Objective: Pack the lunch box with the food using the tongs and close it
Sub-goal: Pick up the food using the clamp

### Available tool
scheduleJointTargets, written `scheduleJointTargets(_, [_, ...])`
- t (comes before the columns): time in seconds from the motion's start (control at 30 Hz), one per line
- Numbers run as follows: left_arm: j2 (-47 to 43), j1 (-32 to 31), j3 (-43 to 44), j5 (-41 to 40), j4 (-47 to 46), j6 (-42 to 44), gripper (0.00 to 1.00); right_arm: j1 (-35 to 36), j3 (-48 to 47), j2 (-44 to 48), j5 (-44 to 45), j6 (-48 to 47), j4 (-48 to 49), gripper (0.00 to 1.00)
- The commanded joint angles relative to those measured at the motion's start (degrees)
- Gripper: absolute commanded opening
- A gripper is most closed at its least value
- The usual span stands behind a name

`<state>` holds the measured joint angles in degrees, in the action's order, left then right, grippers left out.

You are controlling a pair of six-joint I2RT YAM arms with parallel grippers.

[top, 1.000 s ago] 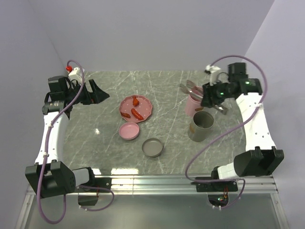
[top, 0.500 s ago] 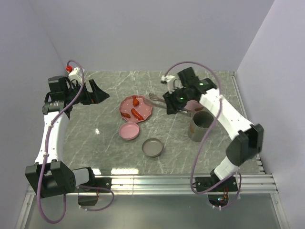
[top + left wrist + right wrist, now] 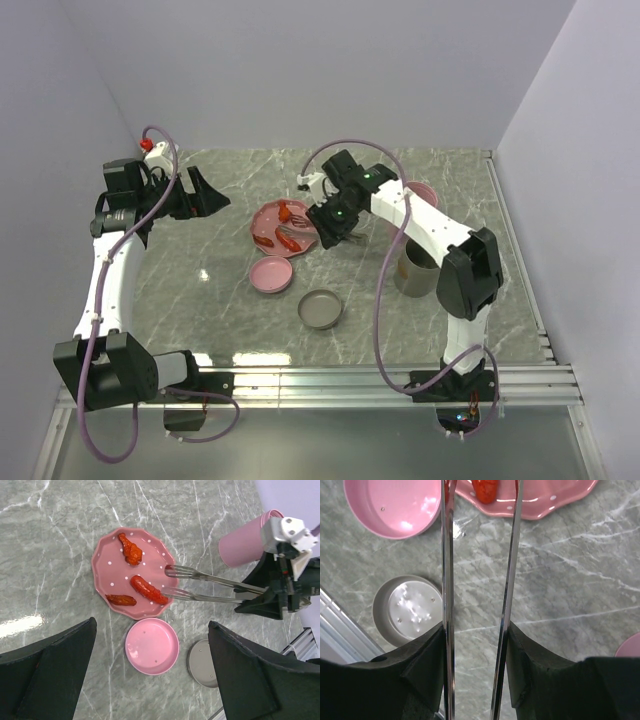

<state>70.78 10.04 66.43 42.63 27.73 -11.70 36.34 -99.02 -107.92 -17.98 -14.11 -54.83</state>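
Note:
My right gripper (image 3: 330, 222) is part open, holding the silver tongs (image 3: 298, 222), whose two arms (image 3: 446, 555) stay spread apart. Their tips (image 3: 215, 579) reach over the pink dotted plate (image 3: 262, 218), at the end of a long red sausage (image 3: 149, 590) that shows between the arms (image 3: 485, 489). Two more red food pieces (image 3: 131, 551) (image 3: 121, 600) lie on the plate. The pink tub (image 3: 245, 542) and olive-grey tub (image 3: 415, 270) stand to the right. The pink lid (image 3: 271, 274) and grey lid (image 3: 320, 309) lie in front of the plate. My left gripper (image 3: 215, 195) hangs open and empty at the left.
The right arm stretches across the pink tub (image 3: 420, 192) and hides part of it. Walls close in the back and both sides. A metal rail (image 3: 330, 380) runs along the near edge of the marble table.
My right arm has swung left from above the pink tub to the plate, carrying the tongs with it. The left arm has not moved.

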Motion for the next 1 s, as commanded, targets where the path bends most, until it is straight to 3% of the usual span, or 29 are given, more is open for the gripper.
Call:
scheduleJointTargets(0.0, [-0.12, 0.15, 0.19, 0.26, -0.66, 0.98, 0.99, 1.54, -4.07, -1.76, 1.71, 1.36, 0.60, 0.53])
scheduleJointTargets(0.83, [0.32, 0.42, -1.22, 1.67, -1.89, 0.37, 1.00, 4.36, -5.48, -10.64, 7.61, 1.81, 1.04, 0.52])
scheduleJointTargets(0.97, [0.14, 0.50, -0.87, 1.05, -1.10, 0.72, 1.00, 4.44, -5.57, -10.12, 6.55, 2.15, 1.65, 0.44])
